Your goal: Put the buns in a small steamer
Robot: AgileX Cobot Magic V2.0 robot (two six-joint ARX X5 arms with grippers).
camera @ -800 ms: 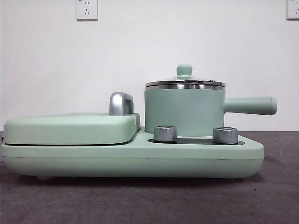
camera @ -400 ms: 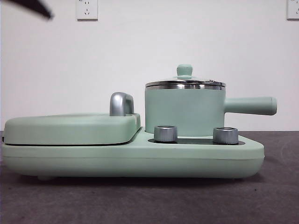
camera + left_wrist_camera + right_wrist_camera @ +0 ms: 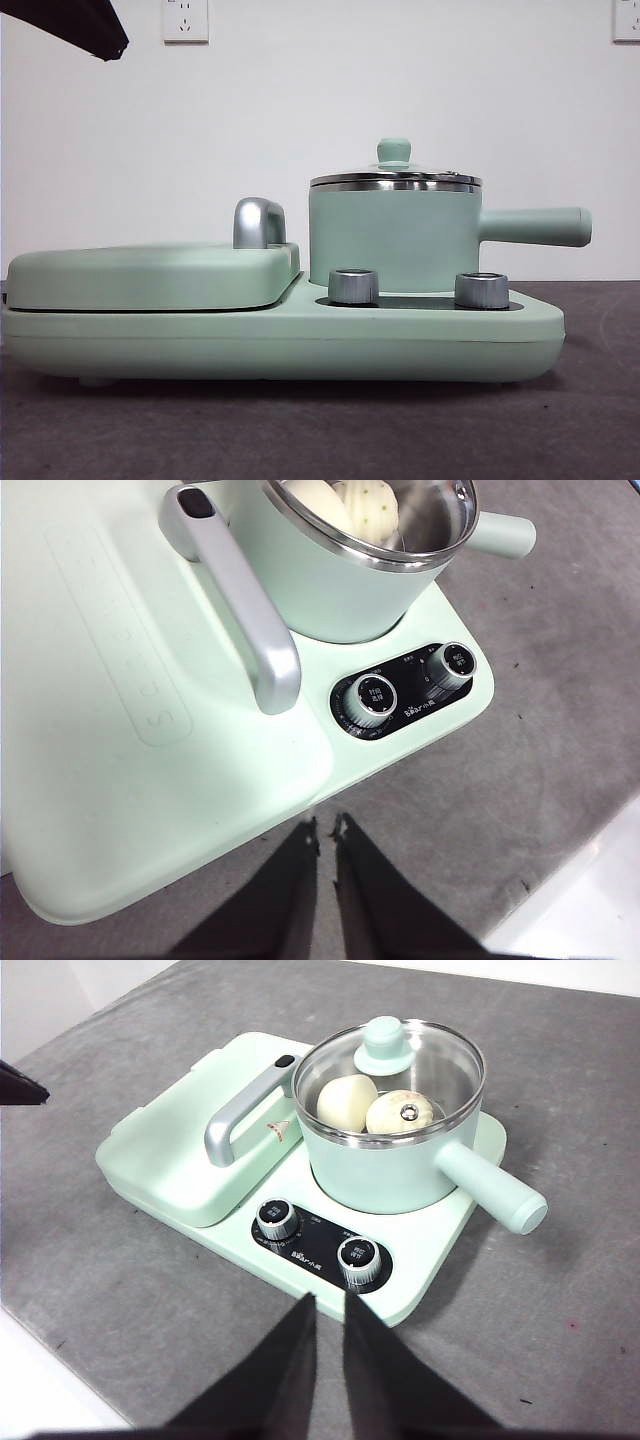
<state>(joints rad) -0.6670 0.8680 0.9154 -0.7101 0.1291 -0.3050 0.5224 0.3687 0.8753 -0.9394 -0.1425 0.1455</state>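
1. Jaws, left wrist view: the left gripper (image 3: 325,832) has its jaws pressed almost together on nothing, hanging over the desk (image 3: 560,730) at the near edge of the mint-green cooker base (image 3: 400,750). The small steamer (image 3: 350,580) lies ahead of them, past the grill plate cover (image 3: 120,760) and its chrome handle (image 3: 245,610). Both buns show inside it: the smooth bun (image 3: 315,502) and the ribbed bun (image 3: 372,508).
2. Right wrist view: the right gripper (image 3: 328,1305) is likewise closed and empty, in front of the two knobs (image 3: 318,1238). Straight ahead stands the steamer under its glass lid (image 3: 400,1070), whose green knob (image 3: 384,1045) sits on top. The steamer's side handle (image 3: 490,1185) points away from the grill plate cover. Neither arm is clearly nearer.
3. Front view: nothing stands over the steamer; only a black gripper tip (image 3: 85,25) shows at a top corner. Judged from this, the buns are placed and no grasp remains.
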